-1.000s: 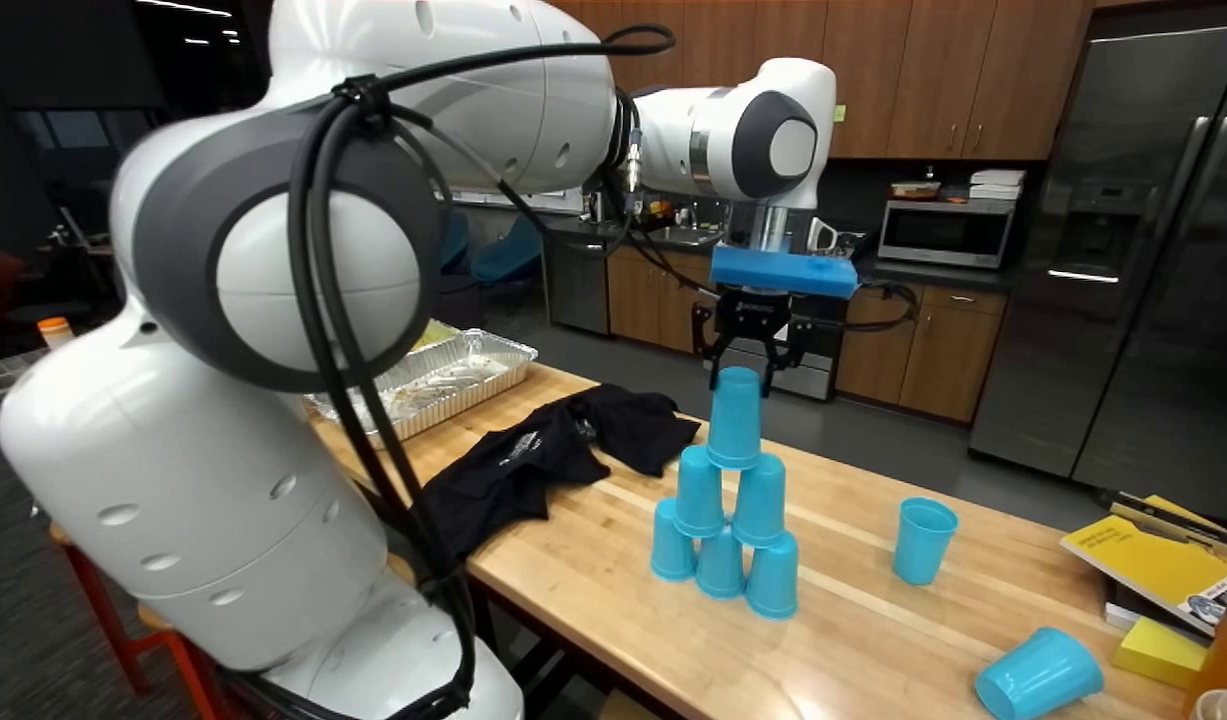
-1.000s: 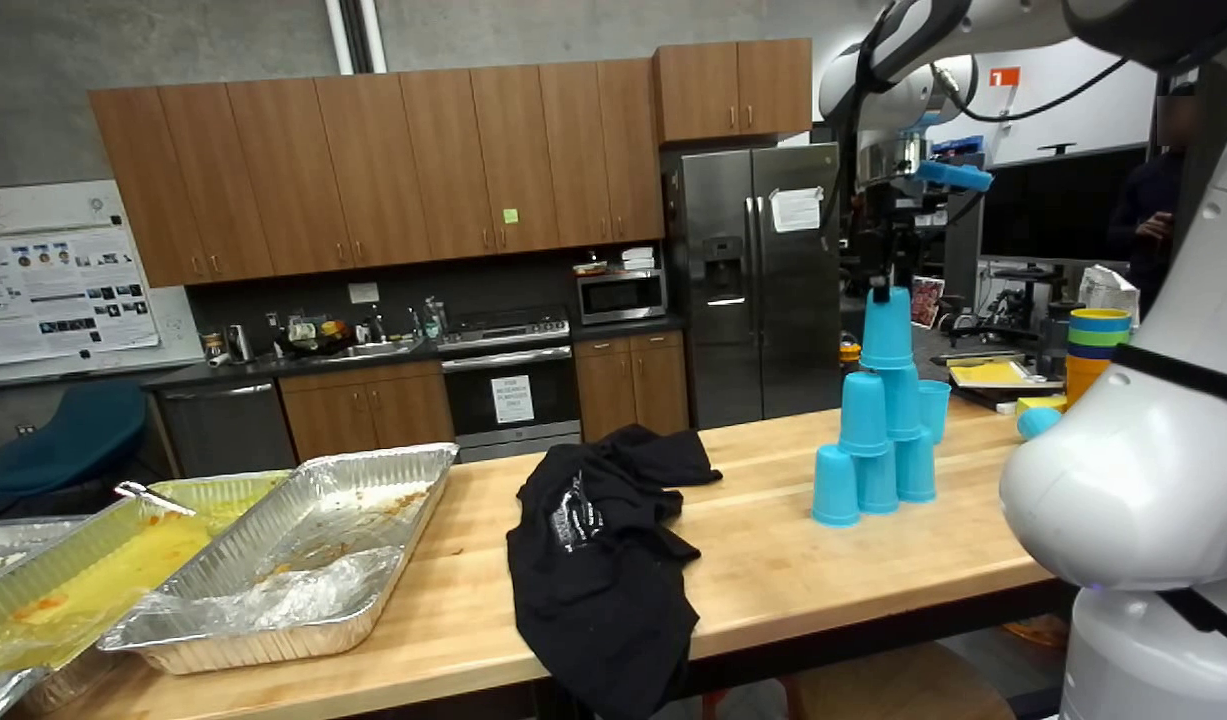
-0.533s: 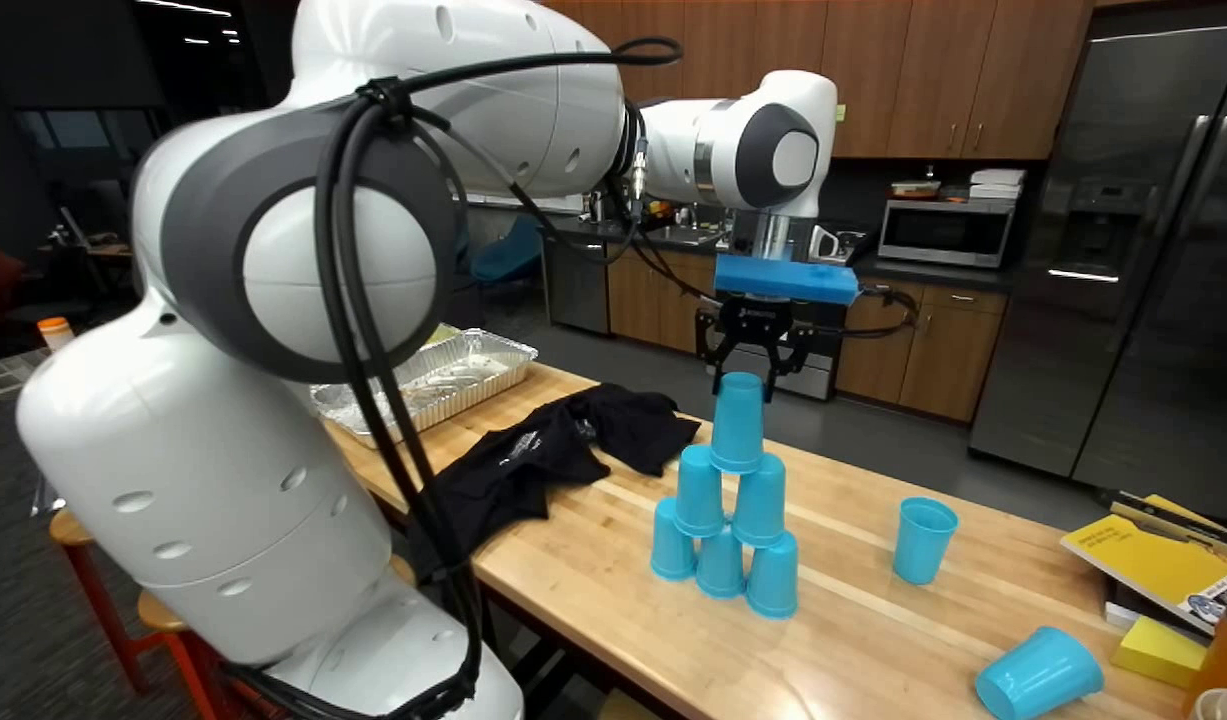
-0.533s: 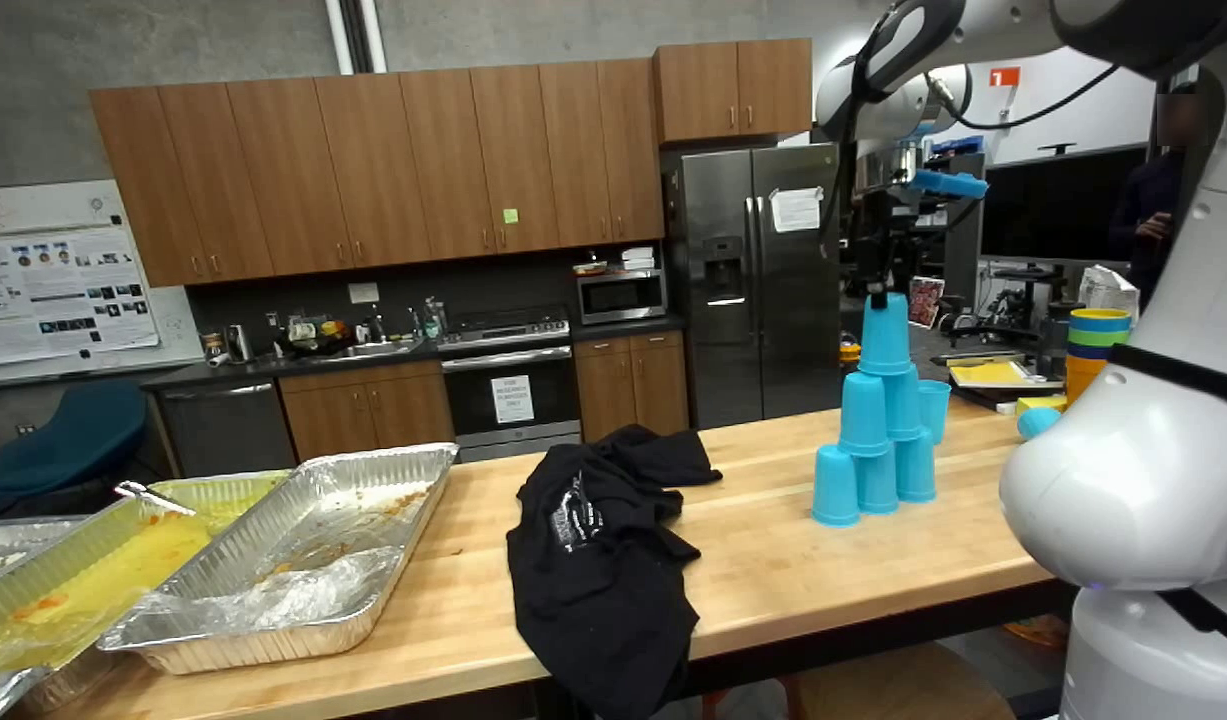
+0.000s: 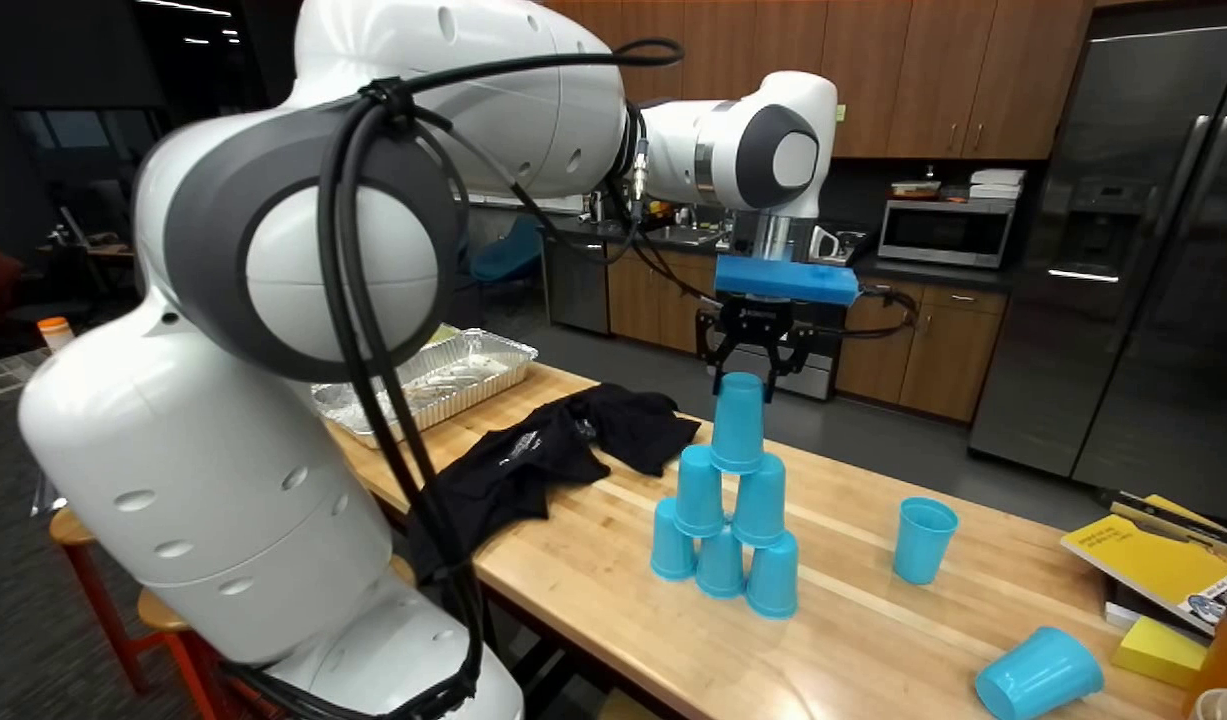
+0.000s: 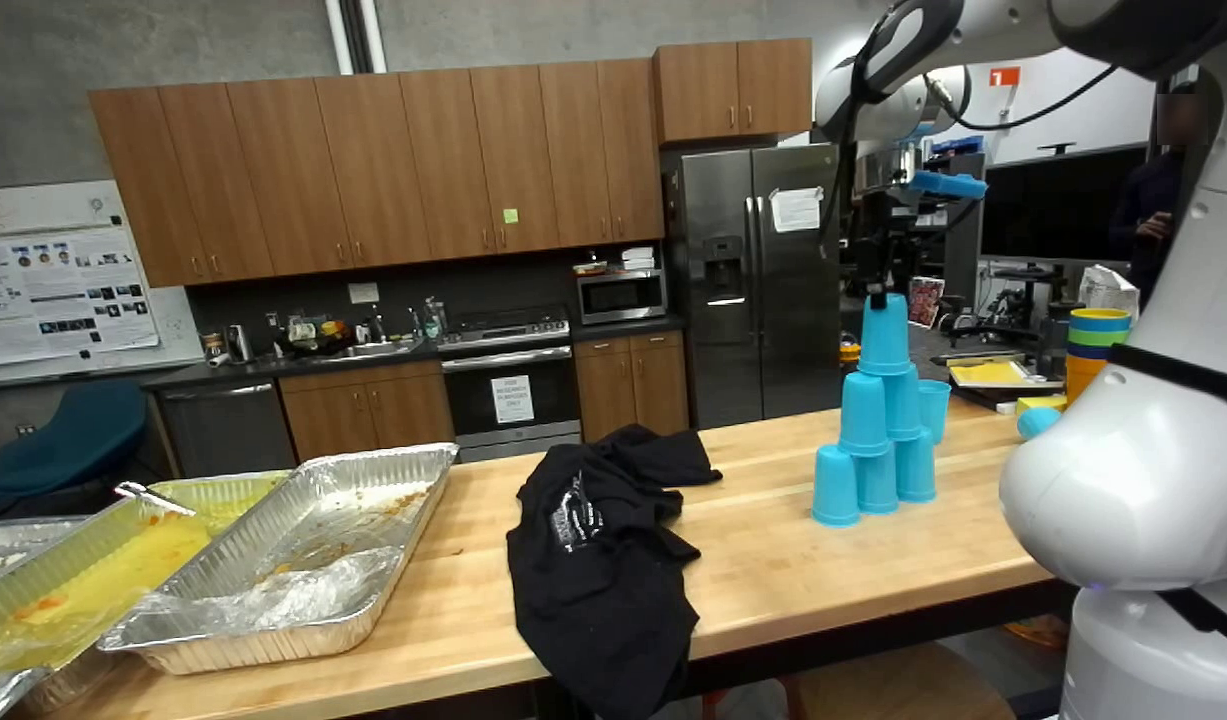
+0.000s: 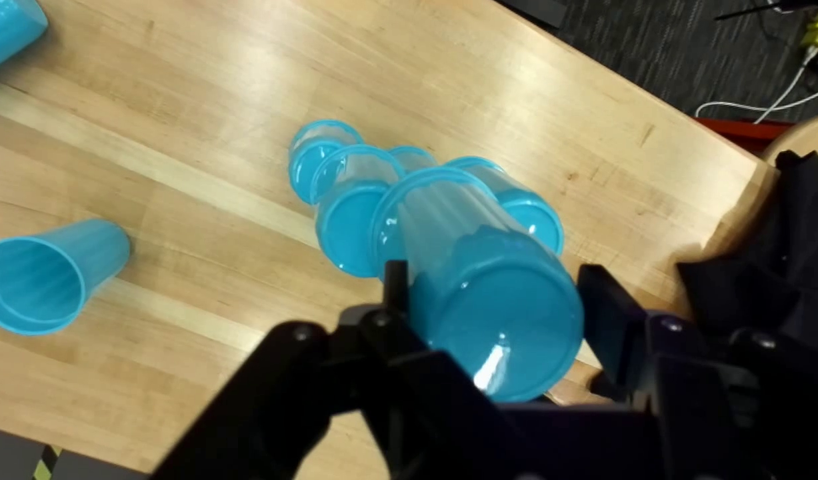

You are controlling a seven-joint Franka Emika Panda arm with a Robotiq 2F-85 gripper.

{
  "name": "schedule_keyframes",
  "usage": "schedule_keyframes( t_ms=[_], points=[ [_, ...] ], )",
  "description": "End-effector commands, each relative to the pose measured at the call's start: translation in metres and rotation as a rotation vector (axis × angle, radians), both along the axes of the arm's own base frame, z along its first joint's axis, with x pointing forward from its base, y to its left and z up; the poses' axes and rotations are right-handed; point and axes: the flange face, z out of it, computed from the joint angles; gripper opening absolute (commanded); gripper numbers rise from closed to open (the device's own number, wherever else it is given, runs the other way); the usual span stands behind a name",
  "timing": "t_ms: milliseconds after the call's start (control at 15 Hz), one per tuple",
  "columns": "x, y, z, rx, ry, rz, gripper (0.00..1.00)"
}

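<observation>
While the robot arm occupies the zone far to the left of the cup pyramid in an exterior view, we locate a foil tray next, partly hidden by the arm and well apart from the pyramid on the wooden table. Between the tray and the pyramid we find a crumpled black garment, one end hanging over the table edge.

We count six blue cups in the pyramid, all base up: three bottom cups, two middle cups and one top cup at the apex. Directly above the pyramid, the gripper points straight down. In the wrist view we see its two fingers against opposite sides of the top cup, near the cup's base; we read the gripper as clamped on this cup. In both exterior views we see the top cup standing vertical, its rim over the two middle cups.

To the right of the pyramid, well apart from it, we find a loose cup standing mouth up. Farther right of the pyramid we find a tipped cup lying on its side. Farthest right of the pyramid we identify a yellow block and, near it, a yellow booklet.
</observation>
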Motion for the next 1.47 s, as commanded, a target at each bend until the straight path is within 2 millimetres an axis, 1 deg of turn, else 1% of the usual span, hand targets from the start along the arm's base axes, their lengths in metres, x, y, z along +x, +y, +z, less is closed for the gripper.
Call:
schedule_keyframes(
  t_ms=[0,67,133,200,267,400,467,533,667,1067,1400],
  points=[
    [-0.001,-0.001,0.007,-0.014,-0.014,0.008,0.38],
    [-0.001,-0.001,0.007,-0.012,-0.011,0.009,0.38],
    [-0.001,-0.001,0.007,-0.016,-0.013,0.001,0.54],
    [0.000,-0.001,0.008,-0.017,-0.014,0.003,0.88],
    [0.000,-0.001,0.008,-0.018,-0.013,0.000,0.88],
    [-0.003,0.001,0.011,-0.022,-0.011,0.004,0.97],
    [-0.003,0.002,0.011,-0.026,-0.014,0.007,1.00],
    [0.001,0.001,0.002,-0.006,-0.003,0.002,0.86],
    [0.000,0.001,0.003,-0.008,-0.004,0.004,1.00],
    [0.000,0.001,0.004,-0.009,-0.006,0.004,1.00],
    [0.006,0.003,0.002,-0.017,-0.008,-0.001,1.00]
  ],
)
